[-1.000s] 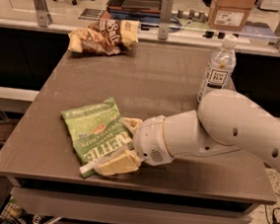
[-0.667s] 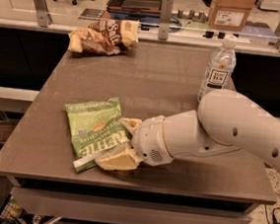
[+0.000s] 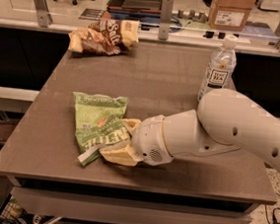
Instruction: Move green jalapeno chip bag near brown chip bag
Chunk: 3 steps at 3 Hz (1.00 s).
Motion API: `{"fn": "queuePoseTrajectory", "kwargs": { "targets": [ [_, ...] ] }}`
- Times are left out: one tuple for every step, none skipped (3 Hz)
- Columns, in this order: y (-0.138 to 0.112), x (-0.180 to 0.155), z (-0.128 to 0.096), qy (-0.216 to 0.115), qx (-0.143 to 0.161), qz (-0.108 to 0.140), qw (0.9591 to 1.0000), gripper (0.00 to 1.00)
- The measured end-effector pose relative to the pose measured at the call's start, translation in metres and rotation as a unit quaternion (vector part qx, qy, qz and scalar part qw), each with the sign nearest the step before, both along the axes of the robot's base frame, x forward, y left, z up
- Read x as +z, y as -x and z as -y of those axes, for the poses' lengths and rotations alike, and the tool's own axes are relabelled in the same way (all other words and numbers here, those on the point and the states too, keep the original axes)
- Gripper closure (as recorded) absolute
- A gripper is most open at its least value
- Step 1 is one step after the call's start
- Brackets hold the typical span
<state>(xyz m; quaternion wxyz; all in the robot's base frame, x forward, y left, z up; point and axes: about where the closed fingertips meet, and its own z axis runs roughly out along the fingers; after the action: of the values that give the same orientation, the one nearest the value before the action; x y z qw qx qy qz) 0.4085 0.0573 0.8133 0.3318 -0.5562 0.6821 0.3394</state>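
The green jalapeno chip bag (image 3: 97,117) lies on the near left part of the brown table (image 3: 162,86). My gripper (image 3: 120,141) reaches in from the right. Its cream fingers (image 3: 117,155) are closed on the bag's near right corner. The white arm (image 3: 237,128) hides nothing of the bag except that corner. The brown chip bag (image 3: 103,35) lies at the far left edge of the table, well apart from the green bag.
A clear water bottle (image 3: 218,67) with a white cap stands at the far right of the table, just behind my arm. A cardboard box (image 3: 231,9) and a glass rail lie beyond the far edge. The table's front edge is close below the gripper.
The green bag has turned in my grip, its far end swinging to the right so it now lies more upright in view. The arm has shifted only slightly.
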Motion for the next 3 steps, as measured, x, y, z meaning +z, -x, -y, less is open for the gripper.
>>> {"fn": "queuePoseTrajectory", "kwargs": {
  "targets": [
    [-0.022, 0.01, 0.006, 0.002, -0.002, -0.004, 1.0, 1.0],
    [-0.05, 0.034, 0.02, 0.008, -0.025, 0.001, 0.9997, 1.0],
    [-0.071, 0.056, 0.027, 0.016, -0.04, 0.011, 0.999, 1.0]
  ]
}}
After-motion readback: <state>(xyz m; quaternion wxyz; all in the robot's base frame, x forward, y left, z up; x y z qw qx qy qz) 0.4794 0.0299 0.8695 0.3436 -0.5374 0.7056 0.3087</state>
